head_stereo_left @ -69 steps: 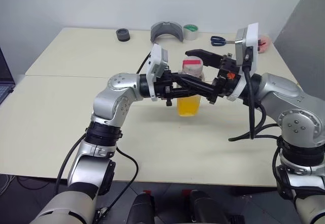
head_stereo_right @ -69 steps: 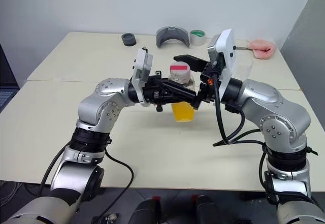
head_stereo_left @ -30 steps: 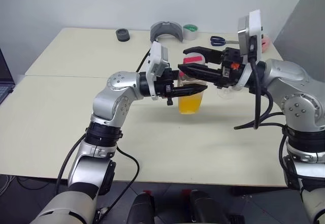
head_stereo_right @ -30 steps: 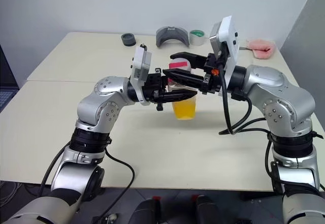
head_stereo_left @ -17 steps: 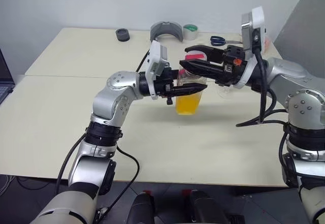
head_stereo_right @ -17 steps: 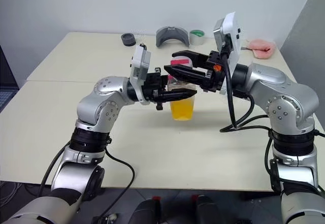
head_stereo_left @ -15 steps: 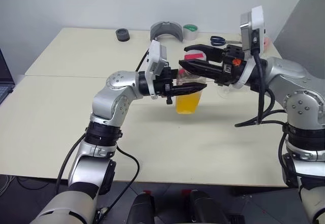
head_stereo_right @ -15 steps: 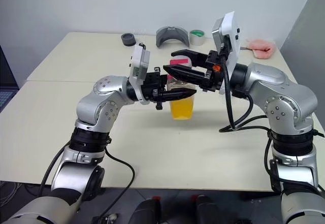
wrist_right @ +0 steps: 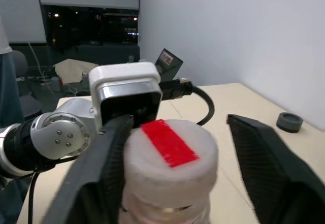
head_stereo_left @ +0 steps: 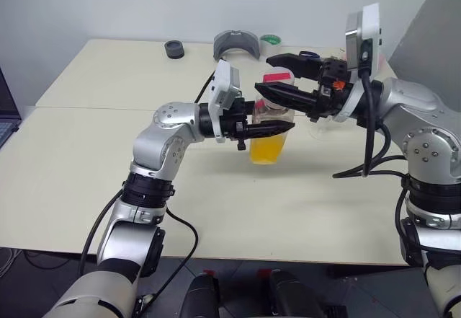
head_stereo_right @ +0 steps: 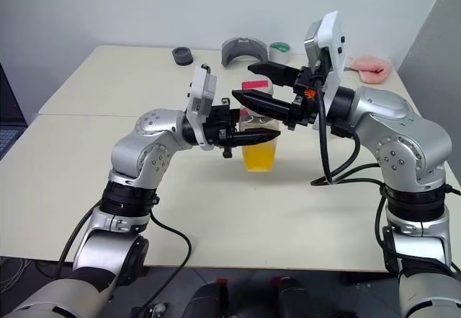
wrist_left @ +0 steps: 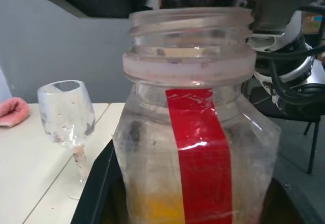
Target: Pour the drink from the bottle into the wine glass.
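The bottle (head_stereo_left: 270,127) is held upright in the air above the middle of the table (head_stereo_left: 86,166), its lower part filled with the orange drink (head_stereo_right: 259,156). A red label stripe (wrist_left: 199,148) is running down its clear side; no writing is readable on it.

The left gripper (head_stereo_left: 268,125) is reaching in level from the robot's left, its jaws clamped on the bottle's body just above the drink line. In the left wrist view the black fingers are sitting at either side of the bottle.

The cap (wrist_right: 170,150), white with a red strip across its top, is sitting at the bottle's mouth. The left wrist view is showing the neck threads (wrist_left: 189,26) bare, with the cap's rim just above them, so the cap is looking loose or lifted rather than screwed down. No lettering can be made out on the red strip.

The right gripper (head_stereo_left: 277,76) is coming in level from the robot's right at cap height. Its jaws are standing wide apart, one finger (wrist_right: 96,178) touching or just beside the cap and the other finger (wrist_right: 274,163) apart from it; it is not gripping.

The wine glass (wrist_left: 67,120) is standing upright beyond the bottle, toward the robot's right, partly hidden behind the right arm. It is looking empty.

Along the table's far edge are lying a black ring (head_stereo_left: 173,48), a grey curved part (head_stereo_left: 235,44), a tape roll (head_stereo_right: 279,52) and a pink cloth (head_stereo_right: 369,67).
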